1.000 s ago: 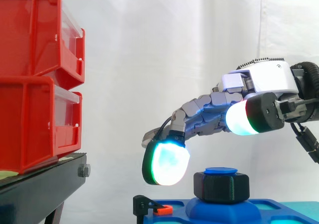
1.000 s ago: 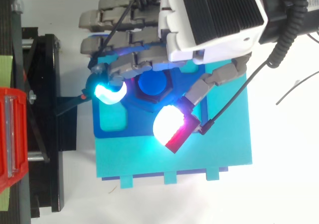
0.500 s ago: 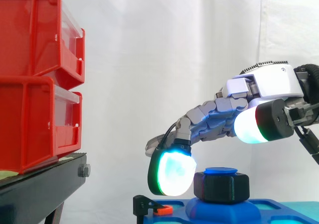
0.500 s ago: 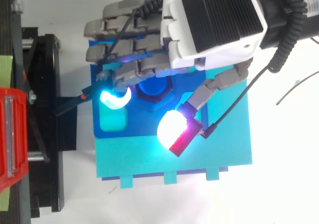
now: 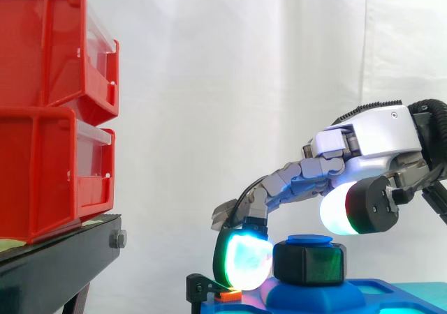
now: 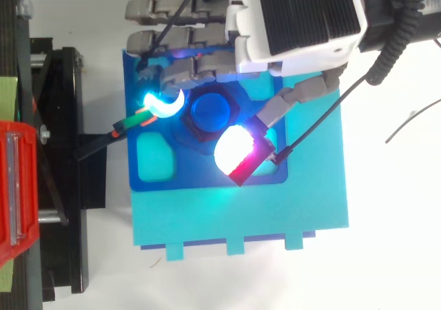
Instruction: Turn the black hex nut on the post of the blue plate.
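Side view: one nut [image 5: 309, 264], two bins [image 5: 43, 52].

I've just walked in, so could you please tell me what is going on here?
The robot's hand is poised over the black hex nut on the post of the blue plate. One glowing fingertip sits low beside the nut, and the thumb pad hangs above its other side. The nut is not gripped yet.
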`<control>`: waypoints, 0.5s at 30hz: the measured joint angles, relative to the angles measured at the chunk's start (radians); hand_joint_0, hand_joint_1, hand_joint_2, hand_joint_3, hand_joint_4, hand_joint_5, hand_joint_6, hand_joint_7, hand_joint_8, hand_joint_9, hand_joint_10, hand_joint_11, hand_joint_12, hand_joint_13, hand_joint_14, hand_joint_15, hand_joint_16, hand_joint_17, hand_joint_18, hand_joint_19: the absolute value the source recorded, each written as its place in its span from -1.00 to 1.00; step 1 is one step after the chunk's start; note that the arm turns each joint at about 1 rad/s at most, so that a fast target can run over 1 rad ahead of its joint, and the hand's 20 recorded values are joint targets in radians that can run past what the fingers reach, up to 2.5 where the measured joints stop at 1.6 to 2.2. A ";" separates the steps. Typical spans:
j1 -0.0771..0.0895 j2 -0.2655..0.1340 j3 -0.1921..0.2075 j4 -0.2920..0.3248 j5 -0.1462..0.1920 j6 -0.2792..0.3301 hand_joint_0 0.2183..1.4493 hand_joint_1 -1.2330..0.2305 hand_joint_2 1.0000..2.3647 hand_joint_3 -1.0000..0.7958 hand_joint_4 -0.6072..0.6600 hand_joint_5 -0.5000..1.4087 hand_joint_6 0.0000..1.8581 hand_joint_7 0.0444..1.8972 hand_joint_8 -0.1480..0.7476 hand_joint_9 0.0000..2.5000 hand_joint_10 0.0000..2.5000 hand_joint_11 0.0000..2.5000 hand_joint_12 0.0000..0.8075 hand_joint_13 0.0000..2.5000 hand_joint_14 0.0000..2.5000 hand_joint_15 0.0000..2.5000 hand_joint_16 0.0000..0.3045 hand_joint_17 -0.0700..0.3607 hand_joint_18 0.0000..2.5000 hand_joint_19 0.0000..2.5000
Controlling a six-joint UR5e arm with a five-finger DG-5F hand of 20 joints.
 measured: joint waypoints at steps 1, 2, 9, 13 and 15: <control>0.000 0.000 0.000 0.001 0.000 -0.004 -0.58 0.26 -1.00 -0.44 0.20 -0.69 -0.46 -0.16 -0.22 -0.79 -1.00 -0.96 -0.21 -0.97 -1.00 -0.96 -0.66 -0.13 -1.00 -0.79; 0.000 0.000 0.000 0.001 0.000 -0.006 -0.58 0.26 -1.00 -0.44 0.20 -0.69 -0.46 -0.16 -0.22 -0.79 -1.00 -0.96 -0.21 -0.97 -1.00 -0.96 -0.66 -0.13 -1.00 -0.79; -0.001 0.000 0.000 -0.001 -0.002 -0.011 -0.58 0.26 -1.00 -0.44 0.20 -0.69 -0.46 -0.15 -0.21 -0.79 -1.00 -0.96 -0.21 -0.97 -1.00 -0.96 -0.66 -0.13 -1.00 -0.79; -0.002 0.000 0.001 -0.002 -0.003 -0.012 -0.58 0.26 -1.00 -0.44 0.20 -0.69 -0.46 -0.16 -0.22 -0.79 -1.00 -0.97 -0.21 -0.97 -1.00 -0.96 -0.66 -0.13 -1.00 -0.79; -0.002 0.001 0.001 -0.001 -0.003 -0.011 -0.58 0.26 -1.00 -0.44 0.20 -0.69 -0.46 -0.16 -0.21 -0.79 -1.00 -0.96 -0.21 -0.97 -1.00 -0.96 -0.66 -0.13 -1.00 -0.79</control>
